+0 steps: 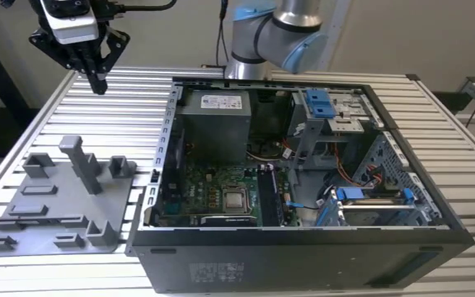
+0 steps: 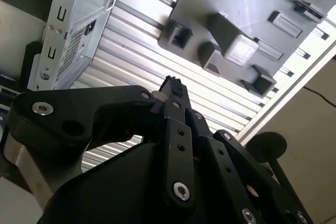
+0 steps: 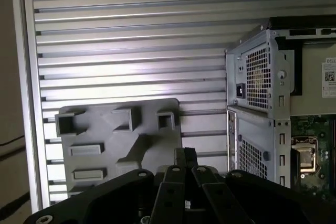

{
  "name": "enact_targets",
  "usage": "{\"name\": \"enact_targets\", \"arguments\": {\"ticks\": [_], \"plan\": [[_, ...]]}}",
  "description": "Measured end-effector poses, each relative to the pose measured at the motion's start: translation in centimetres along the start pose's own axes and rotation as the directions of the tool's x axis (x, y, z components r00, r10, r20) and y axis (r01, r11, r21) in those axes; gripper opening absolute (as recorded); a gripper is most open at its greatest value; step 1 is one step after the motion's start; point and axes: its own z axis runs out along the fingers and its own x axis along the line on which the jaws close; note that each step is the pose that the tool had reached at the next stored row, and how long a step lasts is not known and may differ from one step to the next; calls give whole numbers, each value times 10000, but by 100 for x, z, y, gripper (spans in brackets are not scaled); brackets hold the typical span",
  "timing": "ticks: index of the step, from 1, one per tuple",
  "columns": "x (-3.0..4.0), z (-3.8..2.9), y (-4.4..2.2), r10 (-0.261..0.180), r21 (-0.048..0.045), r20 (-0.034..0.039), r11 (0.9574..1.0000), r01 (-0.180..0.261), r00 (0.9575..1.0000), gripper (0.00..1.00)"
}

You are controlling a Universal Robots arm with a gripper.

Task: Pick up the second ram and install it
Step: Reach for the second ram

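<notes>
Exterior view showed the tool (image 1: 97, 80) hanging pinched shut and empty over the desk (image 1: 130, 105) behind the gray fixture (image 1: 56, 210), while the second ram (image 1: 268, 195) seemingly stood slotted beside the processor (image 1: 235, 199) inside the computer case (image 1: 303, 260).

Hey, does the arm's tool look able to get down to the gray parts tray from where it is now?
Probably yes. The tool hangs above the slatted table just beyond the gray tray, with nothing between them. The open computer case stands off to the exterior view's right.
</notes>
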Motion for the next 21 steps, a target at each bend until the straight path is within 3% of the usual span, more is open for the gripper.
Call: {"name": "enact_targets", "arguments": {"ticks": [21], "plan": [[556,-2,-36,0,1,-10,10000,0,10000,11]]}}
